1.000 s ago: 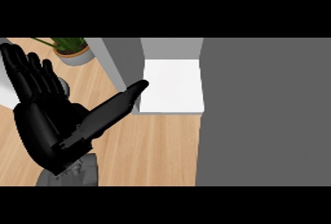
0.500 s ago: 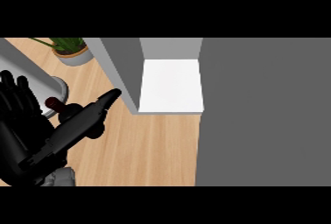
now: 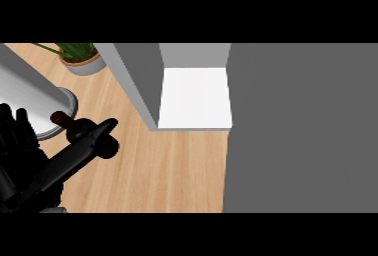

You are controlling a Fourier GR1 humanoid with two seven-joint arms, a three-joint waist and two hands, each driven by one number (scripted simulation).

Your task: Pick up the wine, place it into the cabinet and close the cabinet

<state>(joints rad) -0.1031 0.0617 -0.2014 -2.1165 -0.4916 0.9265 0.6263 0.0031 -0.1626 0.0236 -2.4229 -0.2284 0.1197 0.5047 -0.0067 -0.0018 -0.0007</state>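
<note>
Grey fills most of what you see: a broad flat grey panel covers the whole right side, and you cannot tell from here whether it is a cabinet door or a wall. Left of it the cabinet stands open, with a grey side wall and a white floor inside; its upper part is cut off by the top of the view.

At the lower left, your left hand comes in large and black, partly cut off by the frame's edge. Its fingers stand straight and slightly spread at the far left, while the thumb stretches out straight across the wine. Nothing curls round the bottle. The right hand does not show.

The wine is partly hidden behind that thumb. You can make out a dark red, nearly black body and a rounded cap end pointing up and left. It sits on the counter, left of the cabinet and well apart from the white floor.

The counter is pale wood with a straight grain. A grey cylinder with a round flange base stands at the left edge, close behind the bottle. A small potted plant sits at the top left.
</note>
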